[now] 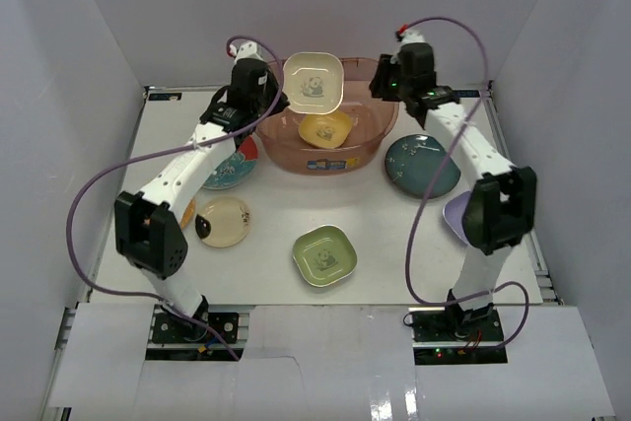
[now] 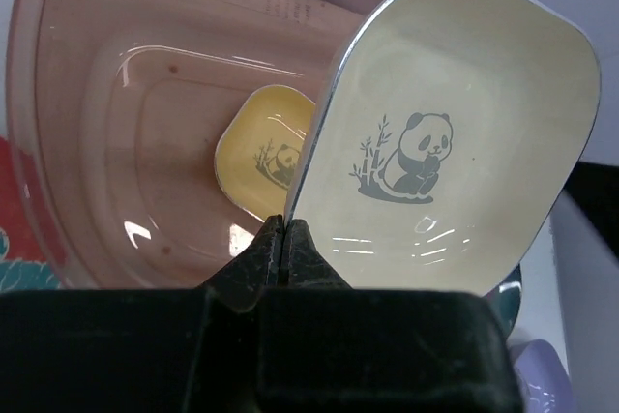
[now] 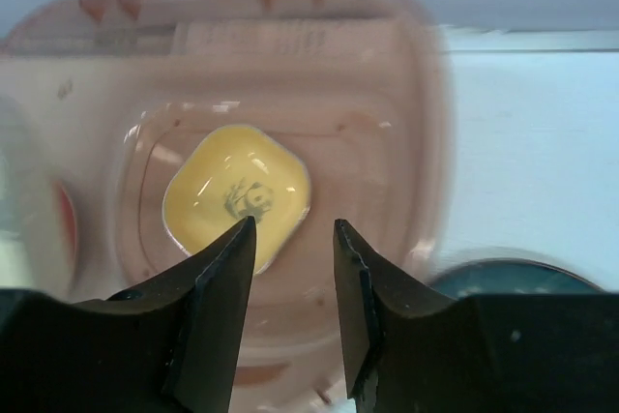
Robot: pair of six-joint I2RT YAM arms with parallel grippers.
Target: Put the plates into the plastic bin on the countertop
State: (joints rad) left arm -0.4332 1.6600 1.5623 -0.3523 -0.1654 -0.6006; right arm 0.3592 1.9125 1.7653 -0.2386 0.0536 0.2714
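My left gripper (image 1: 280, 96) (image 2: 283, 224) is shut on the rim of a cream squarish plate with a panda (image 1: 314, 83) (image 2: 455, 142) and holds it tilted above the reddish-brown plastic bin (image 1: 370, 150) (image 2: 97, 142). A yellow panda plate (image 1: 325, 129) (image 2: 259, 147) (image 3: 237, 195) lies inside the bin (image 3: 387, 142). My right gripper (image 1: 386, 82) (image 3: 295, 229) is open and empty above the bin's right side. On the countertop (image 1: 394, 263) lie a dark teal plate (image 1: 422, 166) (image 3: 513, 273), a green plate (image 1: 323, 254) and a cream round plate (image 1: 223, 221).
A teal patterned plate with a red part and an orange plate (image 1: 187, 212) lie partly under my left arm. A lavender plate (image 1: 454, 216) is partly hidden by my right arm. White walls close in the back and both sides.
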